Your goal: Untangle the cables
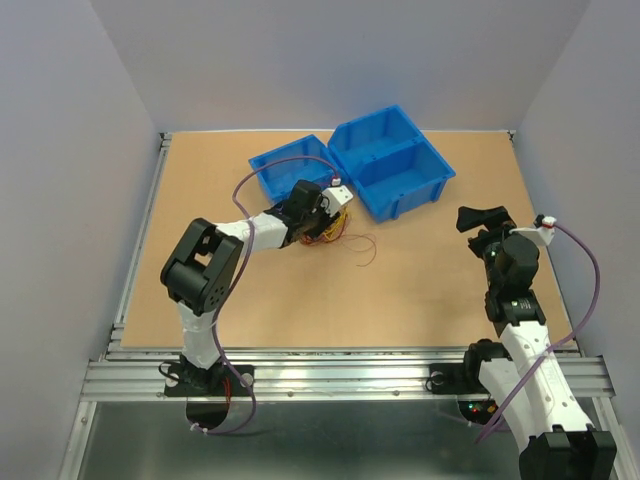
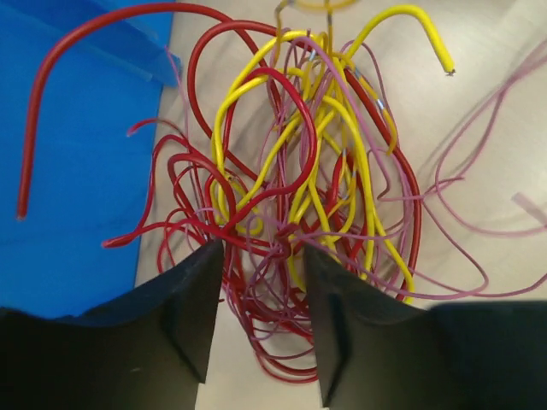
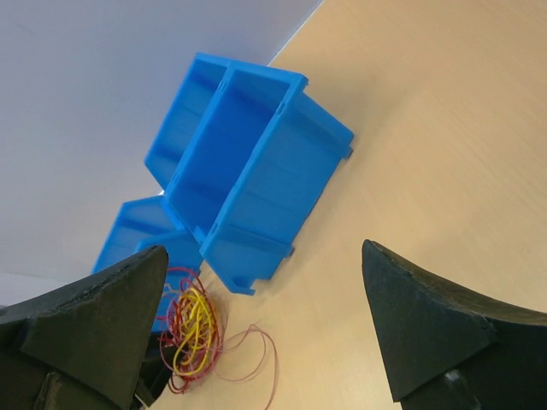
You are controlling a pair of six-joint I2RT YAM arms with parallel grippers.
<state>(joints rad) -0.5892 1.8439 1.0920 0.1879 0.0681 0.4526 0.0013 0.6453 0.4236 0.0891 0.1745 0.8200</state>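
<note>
Left gripper straddles the cables; right gripper hangs released, empty.
The red and yellow tangle lies on the table, just near of the left bin. The left jaws stand either side of its lower strands, probably to draw a few out; whether they already pinch them I cannot tell. The left wrist view shows single loops, while the top view shows only a small clump half hidden by the arm. The right gripper sits well apart on the right, likely for a counter-pull.

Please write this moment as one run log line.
left gripper: astride cables, grip unclear | right gripper: open, empty | cables: tangled beside blue bins
</note>
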